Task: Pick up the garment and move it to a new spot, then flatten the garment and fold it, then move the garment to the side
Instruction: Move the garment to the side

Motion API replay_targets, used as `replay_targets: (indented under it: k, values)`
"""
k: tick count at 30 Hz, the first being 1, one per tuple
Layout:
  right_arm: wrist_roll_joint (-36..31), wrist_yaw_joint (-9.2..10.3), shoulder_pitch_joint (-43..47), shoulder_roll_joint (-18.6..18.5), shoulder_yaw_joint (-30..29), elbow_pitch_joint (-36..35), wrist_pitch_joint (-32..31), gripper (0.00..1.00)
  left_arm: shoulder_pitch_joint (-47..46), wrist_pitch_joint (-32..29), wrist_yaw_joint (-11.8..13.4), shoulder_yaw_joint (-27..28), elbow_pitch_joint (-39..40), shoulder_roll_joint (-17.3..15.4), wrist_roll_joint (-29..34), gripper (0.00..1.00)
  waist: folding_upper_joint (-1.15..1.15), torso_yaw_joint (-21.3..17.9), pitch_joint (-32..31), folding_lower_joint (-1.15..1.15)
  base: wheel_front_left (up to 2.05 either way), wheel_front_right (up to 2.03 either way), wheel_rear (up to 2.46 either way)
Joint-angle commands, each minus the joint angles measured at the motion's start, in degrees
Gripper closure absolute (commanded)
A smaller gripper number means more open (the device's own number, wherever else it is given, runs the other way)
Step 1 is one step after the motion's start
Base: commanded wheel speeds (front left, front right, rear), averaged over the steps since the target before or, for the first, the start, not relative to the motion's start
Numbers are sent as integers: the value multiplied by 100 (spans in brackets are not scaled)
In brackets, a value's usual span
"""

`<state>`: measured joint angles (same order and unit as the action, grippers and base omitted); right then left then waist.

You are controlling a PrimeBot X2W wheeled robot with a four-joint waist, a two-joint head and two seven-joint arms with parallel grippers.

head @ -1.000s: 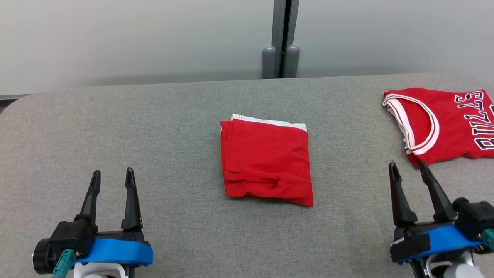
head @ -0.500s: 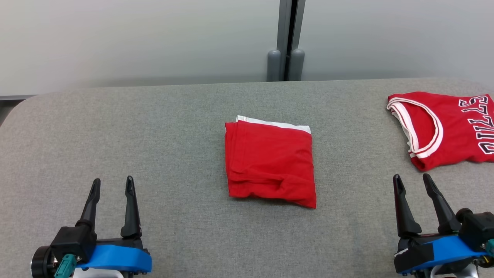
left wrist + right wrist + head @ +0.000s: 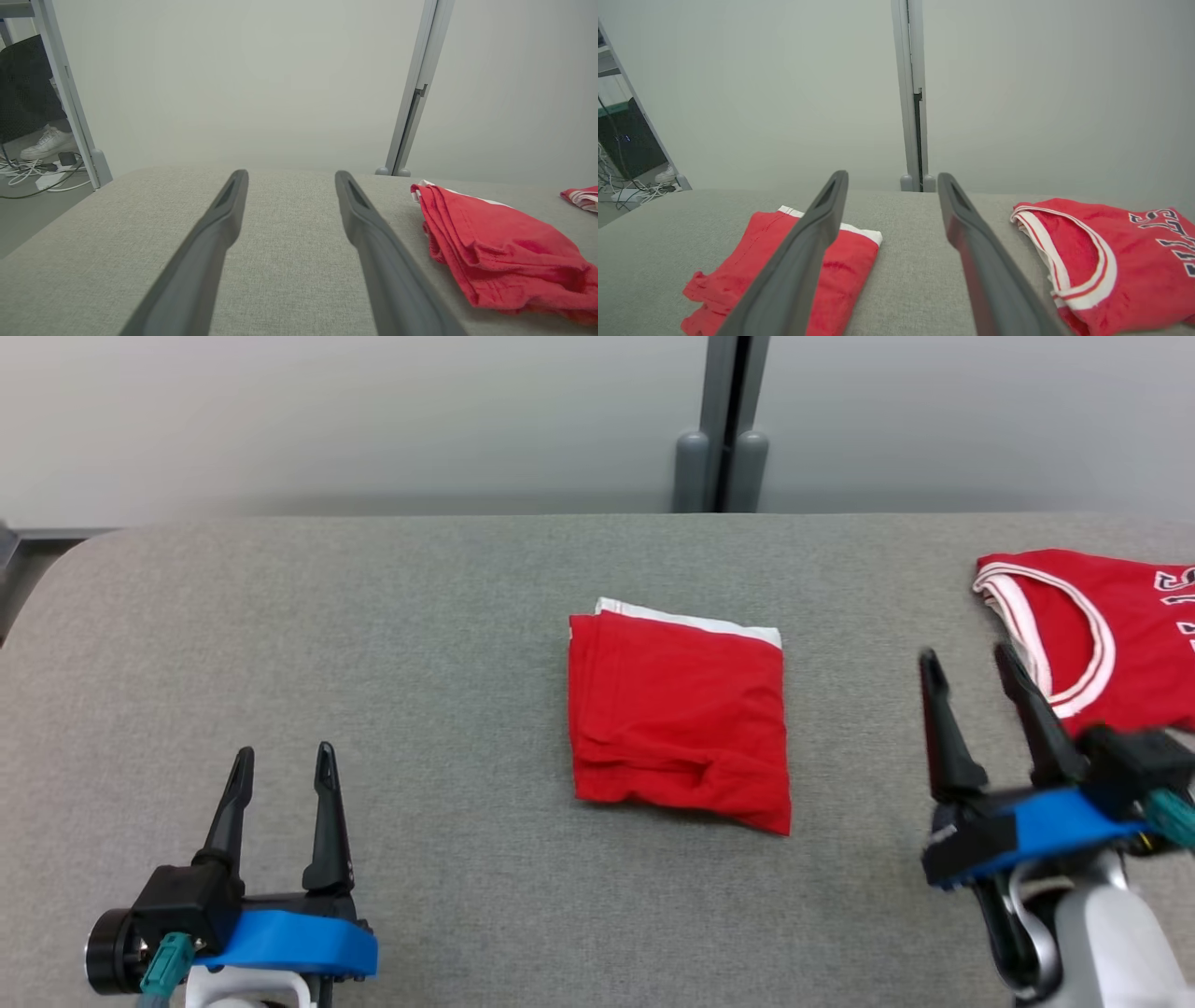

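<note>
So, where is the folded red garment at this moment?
In the head view, the folded red garment lies near the middle of the grey table, to the left of the red jersey at the table's right edge.

You have a red garment [image 3: 680, 719] folded into a compact, nearly square packet just right of centre in the head view. A white band shows along its upper edge. Stacked layer edges run down its left side, and the lower part is rumpled, with a crease and a small pucker. It lies flat and well apart from the red jersey [image 3: 1134, 607] at the right edge of the frame. The jersey has a white-trimmed neckline toward the left and outlined lettering cut off by the frame. In the left wrist view the garment [image 3: 504, 252] sits at the lower right.
</note>
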<state>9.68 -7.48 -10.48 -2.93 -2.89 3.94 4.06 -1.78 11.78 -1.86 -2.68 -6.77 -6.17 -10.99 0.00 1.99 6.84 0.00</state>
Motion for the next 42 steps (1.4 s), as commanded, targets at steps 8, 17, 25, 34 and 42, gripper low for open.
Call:
replay_targets:
  k: [8,17,25,34,42]
  values:
    - [-217,-4,-1028,-2,244,823,-396,0,-279,89,-2,-138,-64,63,-48,0,0,403,318,0,0,0,0]
    - [-350,-4,-1474,-1,78,2132,-411,0,-552,215,-41,-255,-277,124,-114,0,0,776,698,0,0,0,0]
    - [-75,-4,-1625,-2,70,3238,-328,0,-722,296,-49,-308,-415,155,-133,0,0,895,854,0,0,0,0]
    - [914,-5,-1792,26,629,4081,-228,18,-804,326,-67,-399,-548,164,-101,0,0,890,852,0,0,0,0]
    - [746,-4,-2093,-56,864,4147,227,100,-843,343,-68,-406,-572,140,-123,0,0,722,922,0,0,0,0]
